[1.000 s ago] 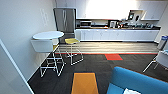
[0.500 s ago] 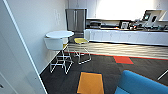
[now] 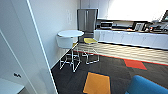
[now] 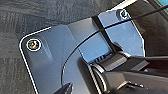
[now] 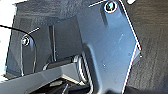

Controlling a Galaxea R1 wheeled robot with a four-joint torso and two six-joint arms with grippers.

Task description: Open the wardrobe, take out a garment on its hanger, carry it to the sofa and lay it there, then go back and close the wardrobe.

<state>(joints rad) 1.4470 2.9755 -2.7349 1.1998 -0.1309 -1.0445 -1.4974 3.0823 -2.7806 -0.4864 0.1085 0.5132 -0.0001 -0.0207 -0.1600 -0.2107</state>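
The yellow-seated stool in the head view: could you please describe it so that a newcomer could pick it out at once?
Start at the tall stainless-steel refrigerator against the far wall. In front of it, by the white side wall, stands a small round white table. The stool with the yellow seat and white wire legs is just beside that table, towards the white kitchen cabinets; its place nearer the cabinets sets it apart from the white-backed chair nearby.

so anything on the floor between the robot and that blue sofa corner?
Nothing visible does. The blue sofa shows at the lower right of the head view, with dark carpet and an orange floor tile beside it. The round white table and stools stand further back, by the wall.
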